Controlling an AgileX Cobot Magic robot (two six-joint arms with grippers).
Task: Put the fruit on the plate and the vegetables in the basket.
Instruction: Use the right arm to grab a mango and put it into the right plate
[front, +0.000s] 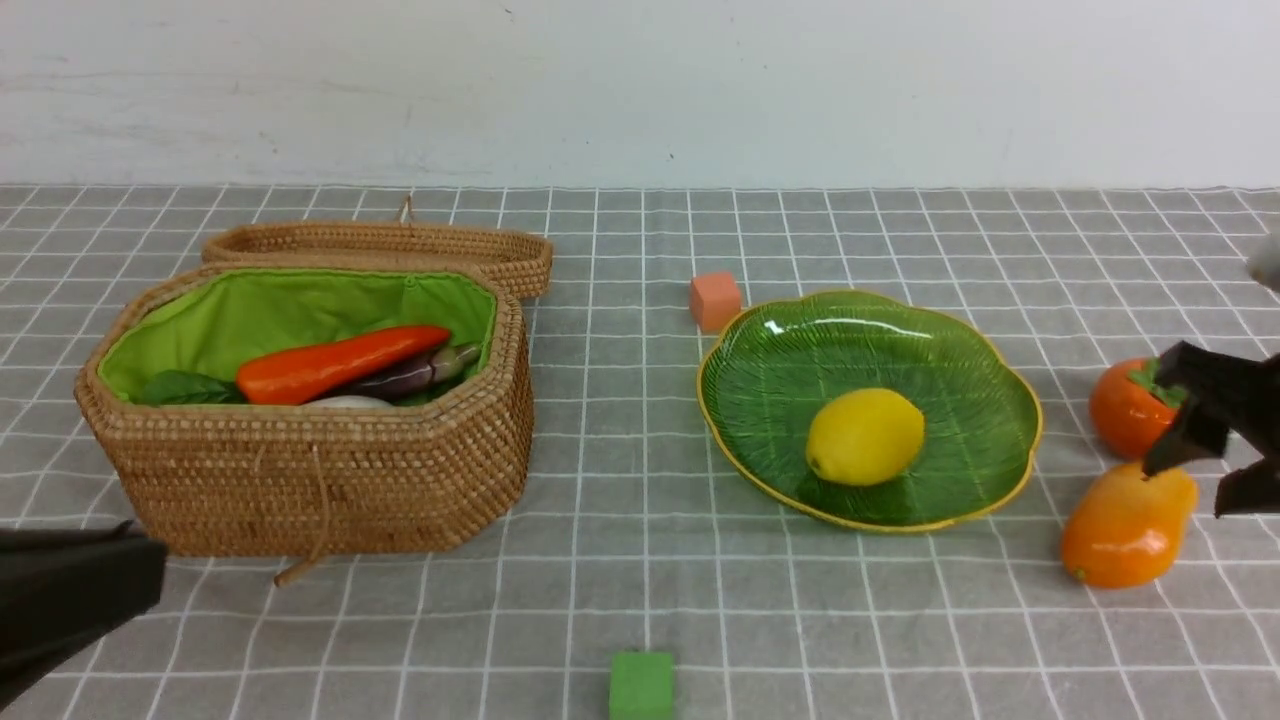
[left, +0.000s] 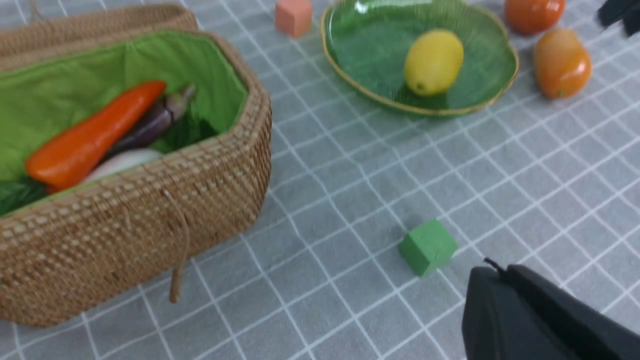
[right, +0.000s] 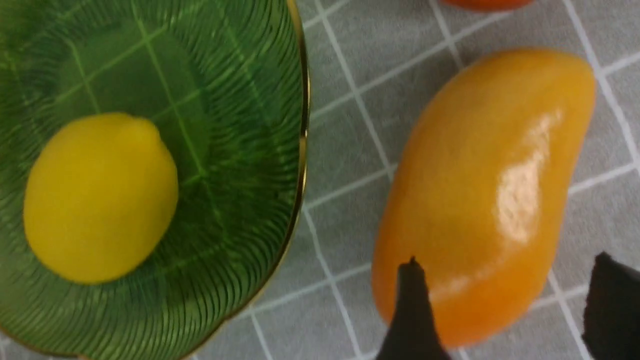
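The yellow lemon (front: 864, 436) lies on the green plate (front: 990, 370). The mango (front: 1128, 525) and the persimmon (front: 1128, 408) lie on the cloth to the right of the plate. My right gripper (front: 1205, 478) is open just above the mango's right end; in the right wrist view (right: 507, 265) its fingers straddle the end of the mango (right: 480, 190), apart from it. The carrot (front: 335, 363), eggplant (front: 415, 372) and white radish (front: 350, 402) lie in the wicker basket (front: 320, 480). My left gripper (left: 492, 272) is shut and empty, high at the near left.
The basket's lid (front: 400, 245) lies open behind it. A small orange cube (front: 715, 300) sits by the plate's far-left rim. A small green cube (front: 641, 685) sits near the front edge, close to my left gripper in the left wrist view (left: 427, 246).
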